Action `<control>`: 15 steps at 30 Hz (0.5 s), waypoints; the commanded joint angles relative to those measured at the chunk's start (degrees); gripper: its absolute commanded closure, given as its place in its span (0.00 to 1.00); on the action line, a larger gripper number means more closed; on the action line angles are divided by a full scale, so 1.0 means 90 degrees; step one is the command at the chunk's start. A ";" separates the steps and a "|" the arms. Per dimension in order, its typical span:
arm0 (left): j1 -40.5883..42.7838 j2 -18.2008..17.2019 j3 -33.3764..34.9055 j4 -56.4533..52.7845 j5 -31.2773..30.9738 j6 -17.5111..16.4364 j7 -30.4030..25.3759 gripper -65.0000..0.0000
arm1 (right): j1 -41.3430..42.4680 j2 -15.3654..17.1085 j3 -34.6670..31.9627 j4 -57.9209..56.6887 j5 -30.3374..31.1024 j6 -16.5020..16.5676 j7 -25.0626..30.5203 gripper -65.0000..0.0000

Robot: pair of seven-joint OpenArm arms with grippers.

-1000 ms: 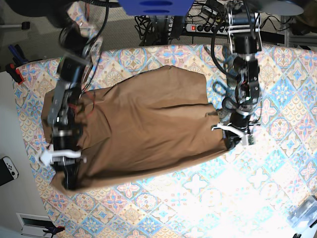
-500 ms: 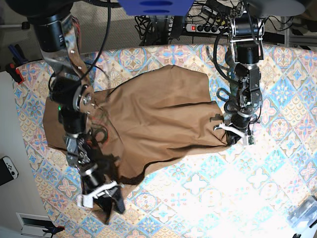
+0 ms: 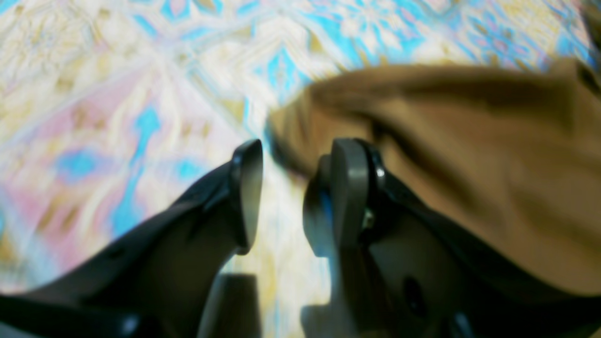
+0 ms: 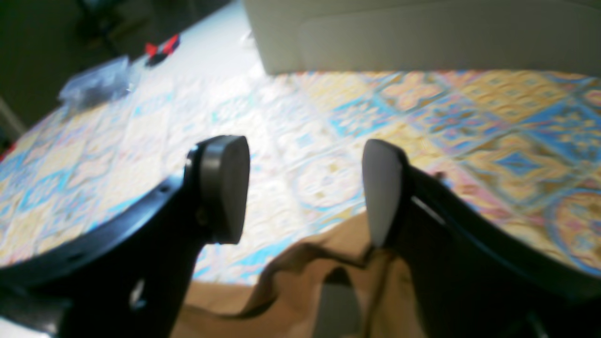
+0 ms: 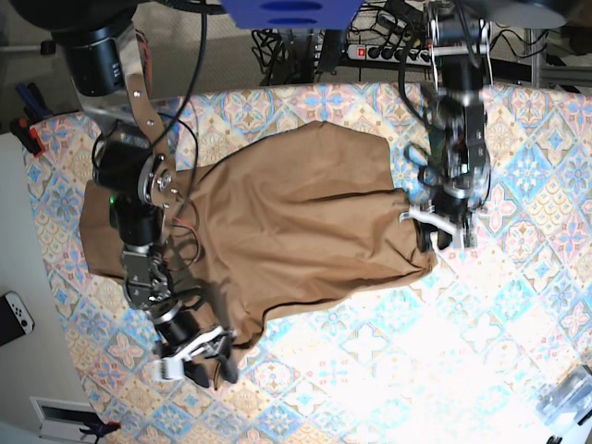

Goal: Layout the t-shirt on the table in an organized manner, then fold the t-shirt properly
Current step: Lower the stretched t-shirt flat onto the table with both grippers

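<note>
The brown t-shirt (image 5: 296, 222) lies spread but rumpled across the patterned table (image 5: 518, 305). One lower corner is drawn toward the front left. My right gripper (image 5: 199, 359) is at that corner. In the right wrist view it is open (image 4: 303, 188), with a shirt fold (image 4: 291, 291) below the fingers and nothing between them. My left gripper (image 5: 442, 233) is at the shirt's right corner. In the left wrist view it is open (image 3: 291, 188), with the shirt edge (image 3: 469, 164) just beyond and beside its right finger (image 3: 350, 188). The white tag is not visible.
A white controller (image 5: 14, 314) lies off the table's left edge. A clear plastic item (image 5: 566, 393) sits at the front right corner. A power strip (image 5: 384, 51) and cables lie behind the table. Red clamps (image 5: 28, 134) are at the back left.
My right gripper dragged the shirt's lower left corner toward the table's front and now stands open over it. My left gripper shifted slightly back at the right corner.
</note>
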 commanded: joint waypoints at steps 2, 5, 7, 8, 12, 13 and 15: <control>0.0197 -0.0044 0.0031 0.0700 -0.0037 -0.0063 -0.0187 0.63 | -0.0295 0.0082 0.0615 0.0395 0.0137 0.0029 0.0232 0.44; 0.0685 -0.0073 0.0363 0.1453 -0.0037 -0.0063 -0.0177 0.63 | -0.1096 0.0082 0.1435 0.1128 0.0118 0.0029 0.0105 0.44; 0.0998 -0.0151 0.0539 0.1873 -0.0037 -0.0073 -0.0177 0.63 | -0.1467 0.0082 0.1738 0.1763 0.0118 0.0029 -0.0217 0.44; 0.1183 -0.0239 0.0636 0.2127 -0.0037 -0.0073 -0.0148 0.63 | -0.1633 0.0082 0.1855 0.2114 0.0127 0.0029 -0.0412 0.44; 0.1808 -0.0346 0.0939 0.3318 -0.0046 -0.0073 0.0429 0.63 | -0.2199 0.0082 0.2295 0.3365 0.0147 0.0029 -0.1038 0.44; 0.1926 -0.0317 0.0949 0.3601 -0.0046 -0.0073 0.0566 0.63 | -0.2317 0.0082 0.2363 0.3609 0.0147 0.0029 -0.1125 0.44; 0.2121 -0.0307 0.1017 0.4139 -0.0046 -0.0073 0.0888 0.63 | -0.2590 0.0082 0.2500 0.4175 0.0147 0.0038 -0.1292 0.44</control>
